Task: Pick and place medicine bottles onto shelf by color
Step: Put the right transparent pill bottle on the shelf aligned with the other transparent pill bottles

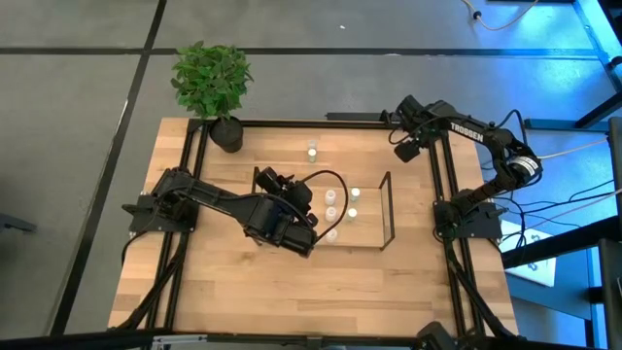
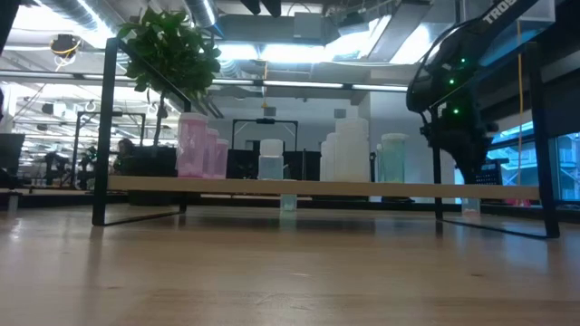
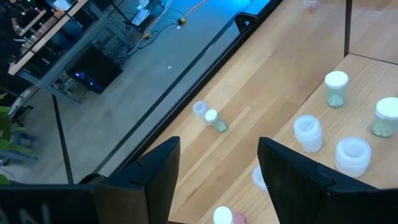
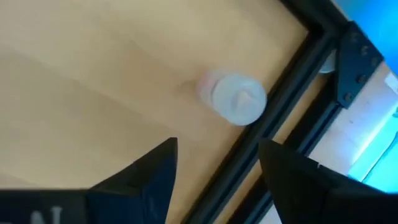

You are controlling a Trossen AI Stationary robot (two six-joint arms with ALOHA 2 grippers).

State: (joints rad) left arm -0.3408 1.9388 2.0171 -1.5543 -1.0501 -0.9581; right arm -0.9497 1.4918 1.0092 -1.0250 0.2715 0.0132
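Note:
The shelf (image 1: 387,209), black rods over a wooden board, stands at the table's middle with several pale bottles (image 1: 330,214) on its board. In the low view pink (image 2: 195,145), clear (image 2: 270,158), whitish (image 2: 344,145) and green (image 2: 391,156) bottles stand in a row. Two small bottles (image 3: 208,116) stand on the table beyond the shelf. My left gripper (image 3: 217,180) is open over the shelf's left part (image 1: 292,190), with a pinkish bottle's white cap (image 3: 222,216) low between its fingers. My right gripper (image 4: 217,180) is open at the far right (image 1: 403,148), above a pink bottle (image 4: 236,98).
A potted plant (image 1: 212,83) stands at the table's far left corner. The black frame rails (image 1: 442,185) run along the table's sides; one rail (image 4: 273,130) lies right beside the pink bottle. Bare wood lies along the near edge (image 1: 311,301).

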